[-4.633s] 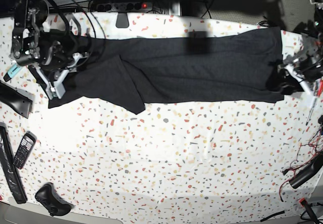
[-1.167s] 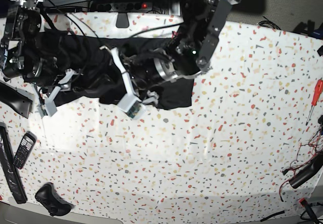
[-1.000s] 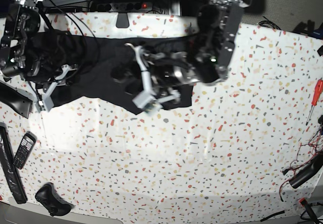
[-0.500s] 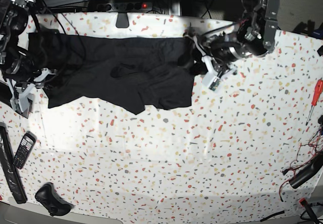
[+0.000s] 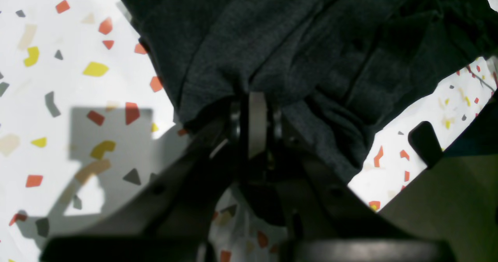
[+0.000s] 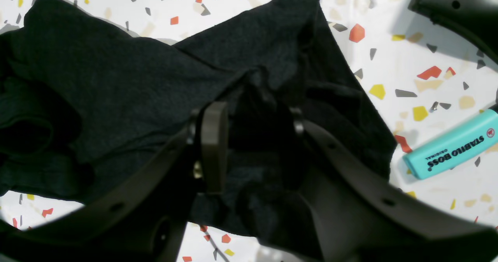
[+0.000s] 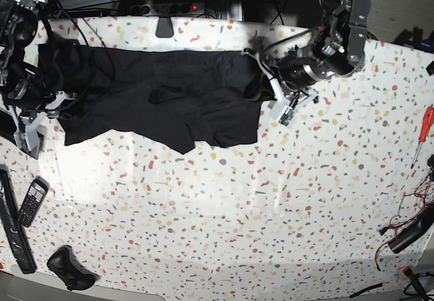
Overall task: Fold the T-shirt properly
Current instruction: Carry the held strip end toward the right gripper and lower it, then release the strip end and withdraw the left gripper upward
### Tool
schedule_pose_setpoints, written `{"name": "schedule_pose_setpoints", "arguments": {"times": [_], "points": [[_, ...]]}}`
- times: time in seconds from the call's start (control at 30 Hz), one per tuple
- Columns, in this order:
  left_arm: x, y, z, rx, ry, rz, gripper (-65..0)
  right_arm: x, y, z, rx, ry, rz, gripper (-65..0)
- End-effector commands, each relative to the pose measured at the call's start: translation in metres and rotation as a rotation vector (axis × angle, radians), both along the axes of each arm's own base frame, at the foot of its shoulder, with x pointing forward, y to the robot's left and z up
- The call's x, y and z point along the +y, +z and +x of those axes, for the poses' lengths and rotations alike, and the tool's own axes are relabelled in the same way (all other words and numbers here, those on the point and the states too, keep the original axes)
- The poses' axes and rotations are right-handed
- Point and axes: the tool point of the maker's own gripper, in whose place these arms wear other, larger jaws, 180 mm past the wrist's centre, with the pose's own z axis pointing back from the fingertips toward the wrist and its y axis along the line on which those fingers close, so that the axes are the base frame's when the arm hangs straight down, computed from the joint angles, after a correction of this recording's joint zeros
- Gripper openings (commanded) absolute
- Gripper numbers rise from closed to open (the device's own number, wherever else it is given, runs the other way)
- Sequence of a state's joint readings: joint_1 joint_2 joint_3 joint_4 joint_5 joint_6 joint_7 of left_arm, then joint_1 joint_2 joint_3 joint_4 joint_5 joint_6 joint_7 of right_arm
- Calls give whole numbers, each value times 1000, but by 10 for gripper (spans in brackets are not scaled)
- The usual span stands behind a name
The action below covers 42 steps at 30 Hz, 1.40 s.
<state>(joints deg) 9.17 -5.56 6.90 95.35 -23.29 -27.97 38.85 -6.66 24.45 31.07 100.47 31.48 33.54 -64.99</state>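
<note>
The black T-shirt [image 7: 169, 91] lies folded into a band across the far left half of the table, plain side up, its lower edge uneven. At the band's right end my left gripper [image 7: 266, 89] is raised above the cloth. In the left wrist view that gripper [image 5: 253, 98] is shut, with the T-shirt [image 5: 311, 40] lying below its empty tips. My right gripper [image 7: 41, 114] sits at the band's left end. In the right wrist view it [image 6: 255, 118] stands open, its fingers [image 6: 212, 145] well above the T-shirt [image 6: 136, 79].
A turquoise highlighter [image 6: 451, 147] lies just beside the shirt's left end. A phone [image 7: 32, 201] and a black controller [image 7: 68, 268] sit at the near left. A red screwdriver [image 7: 424, 126] and cables [image 7: 413, 226] lie at the right edge. A power strip [image 7: 163, 7] runs along the back.
My left arm swung from the shirt's middle back to its right end, and its gripper is now shut above the cloth there. The right gripper has stayed open at the left end.
</note>
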Motion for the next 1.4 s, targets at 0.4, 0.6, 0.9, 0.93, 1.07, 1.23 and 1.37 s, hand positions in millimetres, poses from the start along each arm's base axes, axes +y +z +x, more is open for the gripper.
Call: {"name": "schedule_pose_setpoints", "arguments": {"times": [0.4,0.6,0.9,0.93,1.07,1.23,1.37], "points": [[-103,82,19,-223,-158,-226,-650,1,18,11,-67,27,1,-449],[-167,103,27,-321,-210,-178,-650,1,17,10,-63,27,0,-449],[-200,57,63,-296,-259,-97,-650,2,17,10,-64,27,1,-449],[-199,56,69,-301,-257,-88,-650,2,17,11,-65,27,3,-449],[-198,67,88,-342,-257,-71,-650,8,16,12,-73,30,31,-449],[-198,79,100,-377,-260,-63,-650,15,18,13,-85,39,67,-449],[-198,80,100,-375,-260,-66,-458,15,18,12,-84,39,67,-449]]}}
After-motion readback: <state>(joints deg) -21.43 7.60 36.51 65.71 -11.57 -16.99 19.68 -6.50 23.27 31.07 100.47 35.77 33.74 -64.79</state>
